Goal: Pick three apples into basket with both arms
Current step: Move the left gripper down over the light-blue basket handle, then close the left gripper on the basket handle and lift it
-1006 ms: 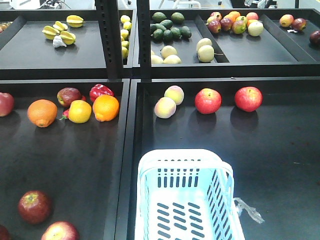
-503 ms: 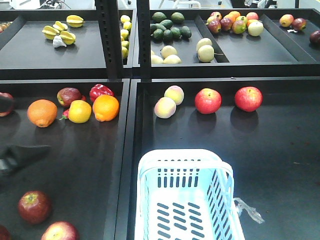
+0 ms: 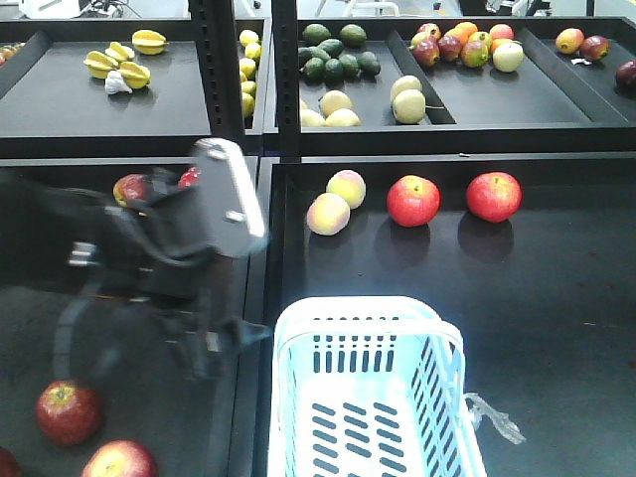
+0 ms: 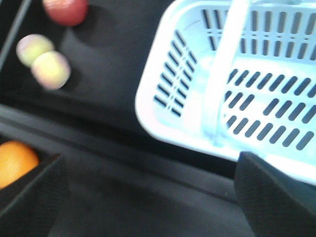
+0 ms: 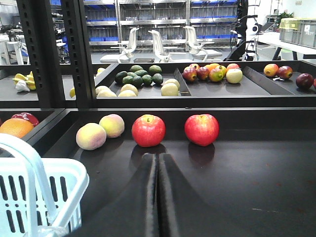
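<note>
L arm point(image 3: 169, 243) swung into view over L tray point(image 3: 159, 417), blurred

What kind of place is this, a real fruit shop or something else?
Probably a mock produce stand inside a lab or warehouse: fruit sorted in black display trays and a plastic shopping basket, but office chairs and racks of blue bins behind.
</note>
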{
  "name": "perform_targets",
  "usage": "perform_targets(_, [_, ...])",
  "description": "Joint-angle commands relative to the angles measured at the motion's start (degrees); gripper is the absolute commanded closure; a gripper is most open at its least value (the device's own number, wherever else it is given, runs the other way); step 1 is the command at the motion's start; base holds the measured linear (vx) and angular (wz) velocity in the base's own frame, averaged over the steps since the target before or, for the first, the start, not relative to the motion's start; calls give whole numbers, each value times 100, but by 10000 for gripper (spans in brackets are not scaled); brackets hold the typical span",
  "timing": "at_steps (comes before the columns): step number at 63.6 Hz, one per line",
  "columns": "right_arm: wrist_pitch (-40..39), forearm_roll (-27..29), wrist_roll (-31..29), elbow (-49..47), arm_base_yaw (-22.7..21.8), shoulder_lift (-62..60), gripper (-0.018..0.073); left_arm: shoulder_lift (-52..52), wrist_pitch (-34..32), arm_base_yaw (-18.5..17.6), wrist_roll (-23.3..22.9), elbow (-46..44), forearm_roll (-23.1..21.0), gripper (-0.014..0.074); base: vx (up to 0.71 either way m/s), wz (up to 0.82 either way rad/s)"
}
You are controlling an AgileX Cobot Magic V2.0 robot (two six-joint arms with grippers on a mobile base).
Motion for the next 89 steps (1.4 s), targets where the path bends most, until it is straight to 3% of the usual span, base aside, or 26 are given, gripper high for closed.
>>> perform_targets(1, [-445,-44,-48,84,-7,-58,568,276,-454,-288,-12,-395,19,-42,0,0])
perform_targets(16, [-452,-44,-48,84,-7,-58,568,1282,-446,-760,-52,-1069,575,-31,0,0])
perform_targets(31, [-452,-44,-48,84,-7,-58,568,1969,-336,-912,-52,-1500,559,-20,0,0])
perform_targets(42, [-452,-44,-48,84,-7,-58,568,2203,-411,-942,-52,-1607,582,36,0,0])
perform_targets(56, [-452,-44,-48,84,-7,-58,568,2205,-427,-961,-52,-1607,593,222,0,0])
perform_targets(71, [-452,-44,-48,84,-7,-58,568,2205,-393,-961,-44,-1607,604,608,0,0])
perform_targets(89, [-452,-44,-48,84,-7,-58,568,1845,-365,-961,-50,-1607,1093,605,0,0])
